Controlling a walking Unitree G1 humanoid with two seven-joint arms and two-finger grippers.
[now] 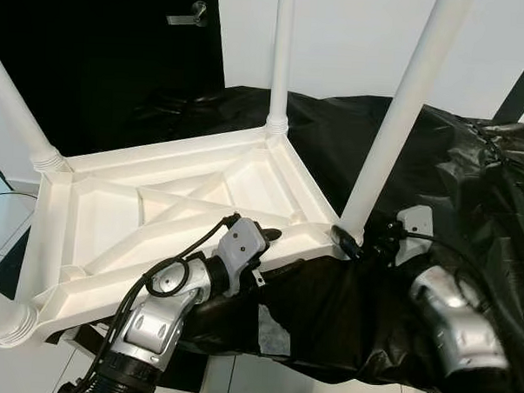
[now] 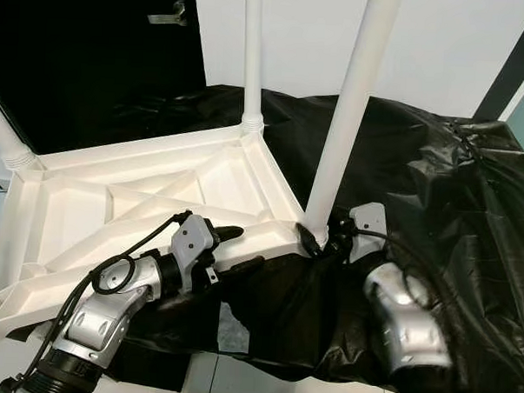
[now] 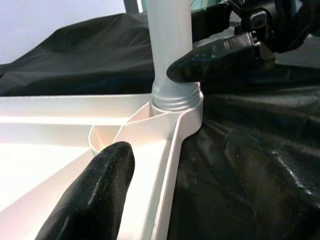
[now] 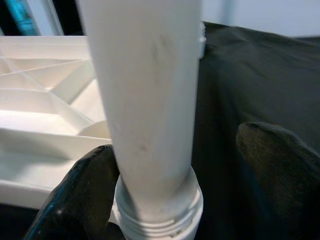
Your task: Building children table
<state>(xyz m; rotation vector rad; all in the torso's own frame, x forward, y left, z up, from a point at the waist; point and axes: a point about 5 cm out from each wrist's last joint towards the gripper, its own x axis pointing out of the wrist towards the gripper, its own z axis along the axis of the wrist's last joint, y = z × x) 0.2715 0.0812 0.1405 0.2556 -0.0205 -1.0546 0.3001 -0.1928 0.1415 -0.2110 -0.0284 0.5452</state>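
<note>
The white table top (image 1: 183,210) lies upside down across the middle and left of the frame on a black plastic sheet (image 1: 471,188). White legs stand in its corners. At the near right leg (image 1: 396,124), the right gripper (image 1: 351,244) straddles the leg's base with fingers spread. The left gripper (image 1: 264,240), at lower centre, spreads its fingers across the table top's near rim.

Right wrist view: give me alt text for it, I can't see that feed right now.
A white table leg stands upright in a corner socket of the upturned white tabletop, with the right gripper open around its base, one black finger on each side. Black plastic sheeting lies behind.
</note>
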